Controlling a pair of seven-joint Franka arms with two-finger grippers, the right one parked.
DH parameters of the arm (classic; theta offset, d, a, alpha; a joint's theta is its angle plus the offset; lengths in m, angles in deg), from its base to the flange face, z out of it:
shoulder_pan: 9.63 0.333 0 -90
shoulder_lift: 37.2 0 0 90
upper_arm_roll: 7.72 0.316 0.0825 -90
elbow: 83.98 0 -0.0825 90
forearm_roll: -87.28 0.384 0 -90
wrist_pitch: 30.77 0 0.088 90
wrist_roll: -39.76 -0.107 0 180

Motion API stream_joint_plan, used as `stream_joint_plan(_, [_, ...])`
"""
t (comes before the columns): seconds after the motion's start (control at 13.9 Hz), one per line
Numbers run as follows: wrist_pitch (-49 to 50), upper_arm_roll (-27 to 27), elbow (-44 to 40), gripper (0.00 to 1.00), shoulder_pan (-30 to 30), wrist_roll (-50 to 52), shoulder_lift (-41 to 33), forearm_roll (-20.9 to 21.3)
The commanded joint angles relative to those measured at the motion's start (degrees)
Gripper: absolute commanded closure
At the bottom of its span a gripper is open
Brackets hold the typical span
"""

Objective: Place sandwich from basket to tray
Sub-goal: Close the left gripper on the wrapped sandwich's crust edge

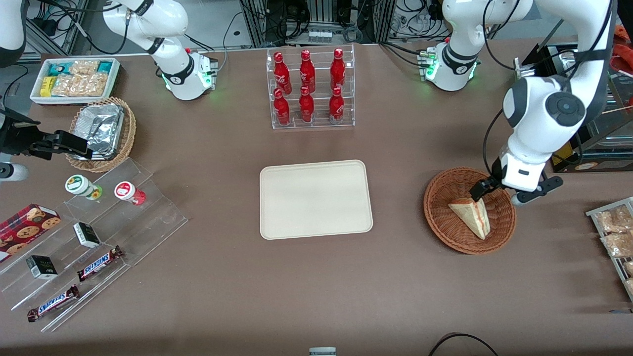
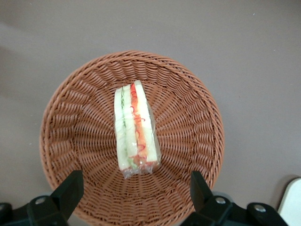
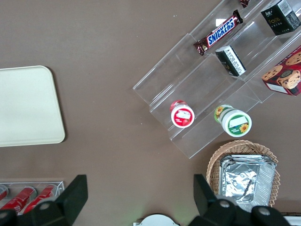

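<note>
We've got the gripper (image 2: 134,188) hovering above the basket (image 1: 445,225), fingers spread wide & holding nothing; in the wrist view the two fingertips (image 2: 70,188) straddle one end of the sandwich (image 2: 135,132) w/ clear gap each side. The sandwich lies in the basket, roughly mid-bowl, toward the working arm's end of the table. The tray (image 1: 316,232) sits well apart from the basket, mid-table, bare.

Handling, as we judge it: light, soft bread, squashes easily, so a gentle pinch only. It looks wrapped in clear film, glossy at one end, so prob. a bit slippery. It rests w/ its cut edge up, filling stripes showing red & green. Best hold, we think: across the two flat bread faces, near the thick middle of the wedge, not at the thin tip where it'd fold or slide out. The basket's sloped wicker wall may get in a finger's way if we come in low, so go in straight down.

Counts: 1 sandwich, 1 reddish-brown basket, 1 tray. Elsewhere: 6 red bottles (image 1: 306,89) in a clear rack, 2 Snickers bars (image 1: 99,264), 2 small lidded cups (image 1: 81,186), 1 lighter basket w/ a foil container (image 1: 101,129), 1 white bin of snack packets (image 1: 74,79).
</note>
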Motion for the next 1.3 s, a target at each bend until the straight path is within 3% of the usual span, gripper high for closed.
stream_joint_plan(0.0, [-3.0,0.1,-0.2,0.00,-0.3,1.9,3.5,1.0])
stream_joint_plan(0.65, [-9.3,1.0,-0.1,0.00,-0.1,1.9,11.2,1.1])
stream_joint_plan(0.72, [-9.3,1.5,-0.1,0.05,-0.1,1.9,11.4,1.2])
stream_joint_plan(0.79, [-9.3,2.1,-0.2,0.31,-0.1,1.9,11.4,1.2])
stream_joint_plan(0.86, [-9.3,2.2,-0.3,0.64,-0.1,1.8,11.4,1.2])
stream_joint_plan(0.94, [-9.3,2.2,-0.4,0.91,-0.1,1.7,11.5,1.2])
stream_joint_plan(1.01, [-9.3,2.2,-0.5,1.00,-0.1,1.7,11.4,1.2])
stream_joint_plan(1.22, [-8.9,1.8,-0.7,1.00,-0.2,3.5,10.4,1.3])
